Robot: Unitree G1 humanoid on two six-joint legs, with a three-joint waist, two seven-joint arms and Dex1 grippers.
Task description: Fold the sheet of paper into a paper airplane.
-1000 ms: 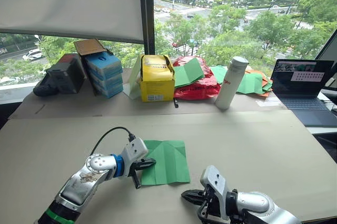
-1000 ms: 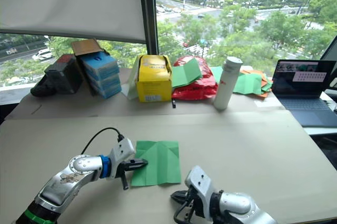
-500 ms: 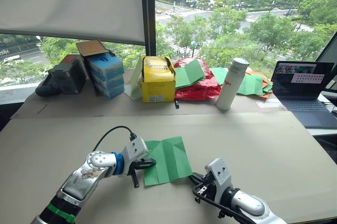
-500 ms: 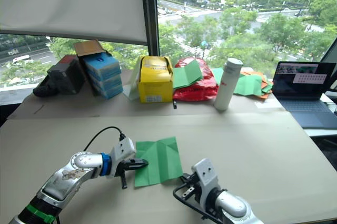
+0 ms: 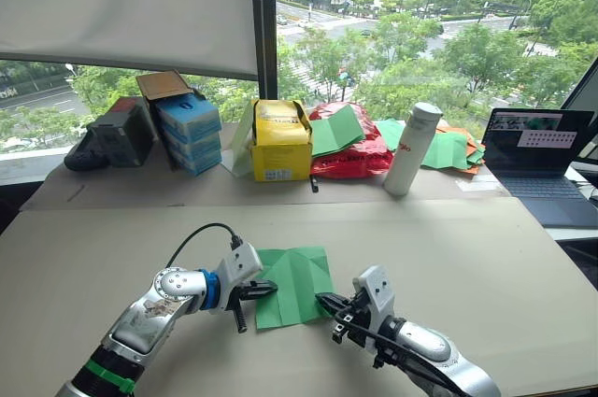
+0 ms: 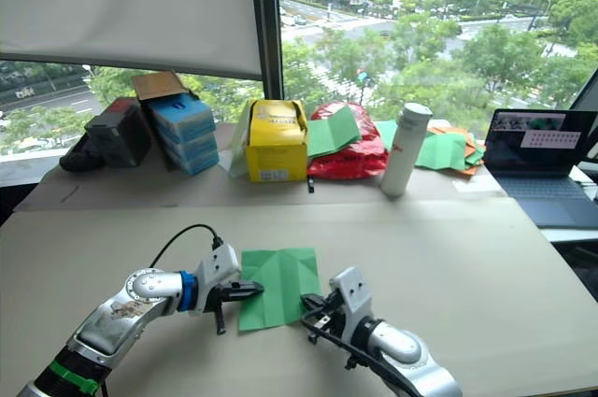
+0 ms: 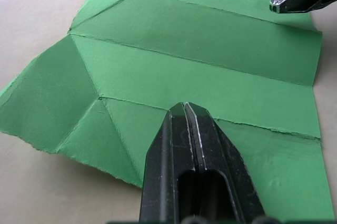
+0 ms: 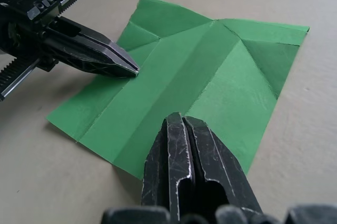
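The right gripper point(image 5: 324, 302), fingers pressed together, has advanced from the near table area to the near right edge of the creased bright green paper sheet point(image 5: 294, 285). The left gripper point(image 5: 268, 287), also closed, pins the left edge. Open beige tabletop point(image 5: 467, 248) lies beyond; far clutter is well apart.

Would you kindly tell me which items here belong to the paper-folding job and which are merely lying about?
Job: sheet of paper, left tool and right tool, both closed at its edges.
Lying about: yellow box, white bottle, red bag, heap of sheets, laptop, blue boxes.
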